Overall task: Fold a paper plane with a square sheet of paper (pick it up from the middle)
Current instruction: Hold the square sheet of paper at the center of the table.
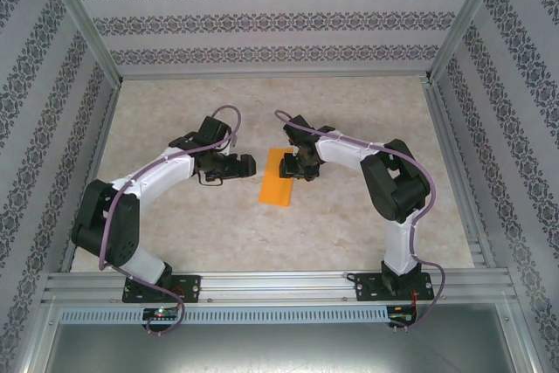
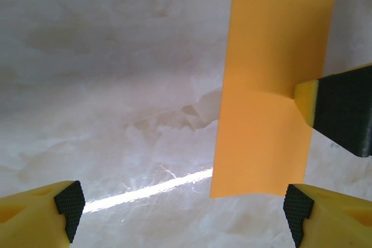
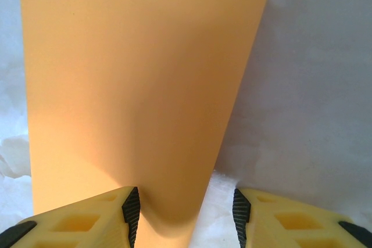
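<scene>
From above, the thin orange-yellow sheet of paper [image 1: 279, 178] lies flat near the middle of the pale marbled counter [image 1: 349, 111], between the two arms. It reads as a narrow upright rectangle, not a square, so it is probably folded in half already. The left end effector [image 1: 240, 166] sits just beside the paper's left edge. The right end effector [image 1: 299, 166] reaches over the upper right edge, likely to pin the sheet so it cannot slide.

In the left wrist view, the left end effector [image 2: 185, 210] is spread wide with nothing between its black pads, raised above the counter. The sheet of paper [image 2: 267, 74] runs up the right side. A black and yellow fingertip [image 2: 340, 111] of the right end effector presses onto the paper's right edge, which fits a holding-down role.

In the right wrist view, the right end effector [image 3: 186, 213] stands partly spread and pinches nothing. One pad rests on the sheet of paper [image 3: 139, 85] near its long edge. The other sits off the paper over the counter [image 3: 314, 85]. My judgement is that a crease is being held while the left side readies for the next fold.
</scene>
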Controlling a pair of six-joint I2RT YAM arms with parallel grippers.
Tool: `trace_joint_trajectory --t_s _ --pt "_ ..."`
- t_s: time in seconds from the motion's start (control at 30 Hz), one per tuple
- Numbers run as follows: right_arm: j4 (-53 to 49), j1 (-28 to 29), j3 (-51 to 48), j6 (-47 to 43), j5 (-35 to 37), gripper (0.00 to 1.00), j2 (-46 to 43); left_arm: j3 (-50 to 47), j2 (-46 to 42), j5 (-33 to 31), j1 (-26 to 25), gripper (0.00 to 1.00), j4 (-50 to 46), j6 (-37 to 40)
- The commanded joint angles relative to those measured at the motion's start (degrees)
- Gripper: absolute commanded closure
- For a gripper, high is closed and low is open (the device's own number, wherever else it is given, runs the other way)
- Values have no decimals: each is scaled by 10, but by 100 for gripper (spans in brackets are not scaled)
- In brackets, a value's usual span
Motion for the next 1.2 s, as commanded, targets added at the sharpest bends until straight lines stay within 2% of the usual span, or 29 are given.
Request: trace_joint_trajectory --t_s 0.0,0.53,0.93,1.17 --pt "26 11 5 -7 16 51 32 -11 -20 -8 13 9 -11 5" --pt "22 13 8 -9 20 51 37 -17 -12 48 15 12 16 -4" --pt "13 8 7 -22 22 54 34 -19 -7 54 15 14 20 -5" --pt "11 9 9 -26 22 53 36 -18 -2 58 15 14 20 -5"
